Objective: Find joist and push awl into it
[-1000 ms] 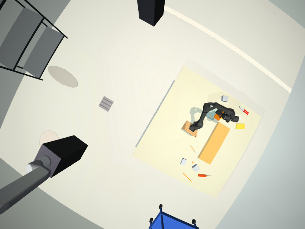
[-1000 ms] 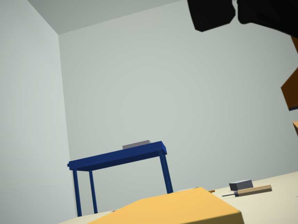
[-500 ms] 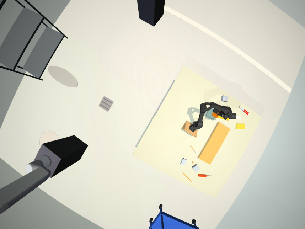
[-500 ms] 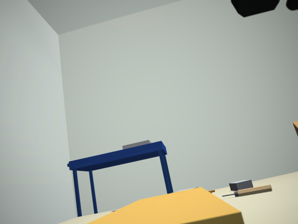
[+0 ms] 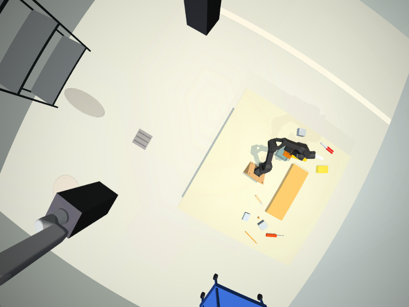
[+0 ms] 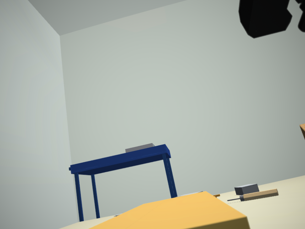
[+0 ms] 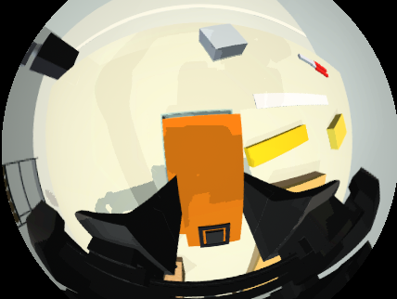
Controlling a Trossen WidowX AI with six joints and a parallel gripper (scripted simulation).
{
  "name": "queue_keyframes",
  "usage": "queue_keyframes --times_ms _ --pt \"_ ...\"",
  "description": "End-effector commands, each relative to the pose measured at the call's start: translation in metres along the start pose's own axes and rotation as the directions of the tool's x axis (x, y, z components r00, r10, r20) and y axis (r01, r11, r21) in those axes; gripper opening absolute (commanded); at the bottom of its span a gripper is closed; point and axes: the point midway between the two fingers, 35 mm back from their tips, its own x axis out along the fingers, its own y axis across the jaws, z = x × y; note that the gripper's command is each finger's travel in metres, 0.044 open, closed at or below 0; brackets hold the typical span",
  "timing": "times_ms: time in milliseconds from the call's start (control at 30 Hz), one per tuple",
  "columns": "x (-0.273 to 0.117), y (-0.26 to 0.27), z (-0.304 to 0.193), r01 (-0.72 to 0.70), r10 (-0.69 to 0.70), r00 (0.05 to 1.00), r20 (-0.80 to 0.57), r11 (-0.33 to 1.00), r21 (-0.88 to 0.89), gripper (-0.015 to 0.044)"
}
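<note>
While the arm reaches out, gripper (image 5: 291, 152) (image 7: 206, 175): pinching orange stud finder (image 5: 287, 154) (image 7: 204, 158) | stud finder: above pale green tray (image 5: 281, 154) (image 7: 197, 113) (mostly hidden) | awl (image 5: 258, 199) (image 6: 258, 195): lying near floor panel (image 5: 287, 192) (image 6: 172, 209)
</note>
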Motion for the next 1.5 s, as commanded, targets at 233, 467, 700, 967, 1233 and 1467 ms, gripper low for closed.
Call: queue_keyframes --times_ms 233,467,700,967,1233,1467 --pt "0.011 -0.001 -0.004 0.004 -0.004 1.0 -0.004 1.0 -0.004 0.0" --pt "0.02 -0.001 -0.006 0.004 -0.004 1.0 -0.004 1.0 -0.004 0.0" --pt "0.028 -0.001 -0.008 0.005 -0.005 1.0 -0.003 1.0 -0.004 0.0" --pt "0.037 -0.001 -0.009 0.006 -0.006 1.0 0.001 1.0 -0.004 0.0" --pt "0.046 0.0 -0.011 0.008 -0.008 1.0 0.007 1.0 -0.002 0.0" --pt "0.052 0.001 -0.012 0.009 -0.009 1.0 0.013 1.0 -0.001 0.0"
